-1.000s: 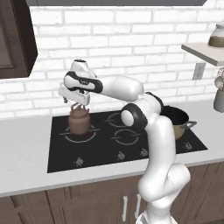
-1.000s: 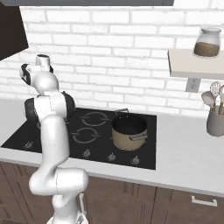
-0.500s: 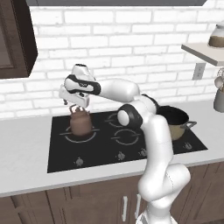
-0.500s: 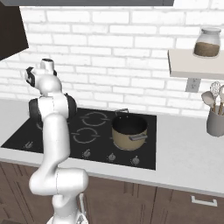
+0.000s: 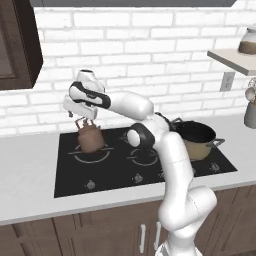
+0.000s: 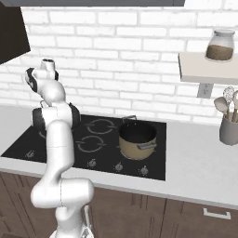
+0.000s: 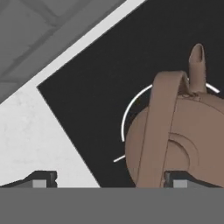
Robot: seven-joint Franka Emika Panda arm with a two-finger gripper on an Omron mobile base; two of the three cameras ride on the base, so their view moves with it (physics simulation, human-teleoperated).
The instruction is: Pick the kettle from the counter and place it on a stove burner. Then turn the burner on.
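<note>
- Brown-copper kettle leans to the left over the black glass cooktop, inside the big grey ring of the stove burner at the far left of the hob; in the hand view its body overlaps that white ring arc.
- Above it the gripper hangs with its fingers spread wide, one tip off to the side over bare glass and counter, the other beside the kettle's arched handle; nothing is pinched between them.
- Judging by its looks, the kettle is rigid metal, smooth and likely slippery on the rounded belly, and light if empty; whether it holds water cannot be told.
- Best hold would be the thin flat handle at its top, gripped across its narrow width; the round body offers little purchase and the spout is a poor place.
- Lifted by the handle it may swing, so slow moves would suit.
- With the kettle still to be set level on the burner, that and the knobs along the near edge of the hob appear to be what remains.
- Big tan pot stands on the right burner, well apart.
</note>
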